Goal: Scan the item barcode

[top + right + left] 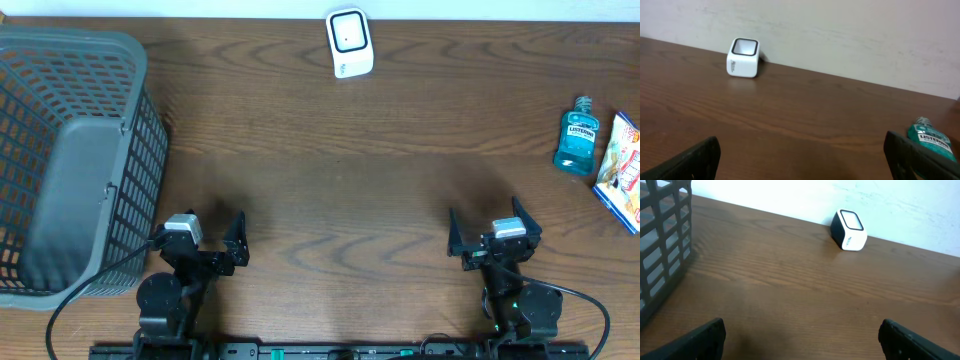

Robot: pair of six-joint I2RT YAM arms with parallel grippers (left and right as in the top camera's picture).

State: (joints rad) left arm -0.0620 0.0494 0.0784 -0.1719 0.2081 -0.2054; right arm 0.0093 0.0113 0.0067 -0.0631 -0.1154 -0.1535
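Note:
A small white barcode scanner with a dark window stands at the table's far edge, also in the left wrist view and the right wrist view. At the right edge stand a teal mouthwash bottle and a colourful snack packet beside it. My left gripper hangs open near the front left, nothing between its fingers. My right gripper is open near the front right, well short of the bottle.
A large grey plastic basket fills the left side of the table, close to my left arm; its wall shows in the left wrist view. Bare brown wood lies between the grippers and the scanner.

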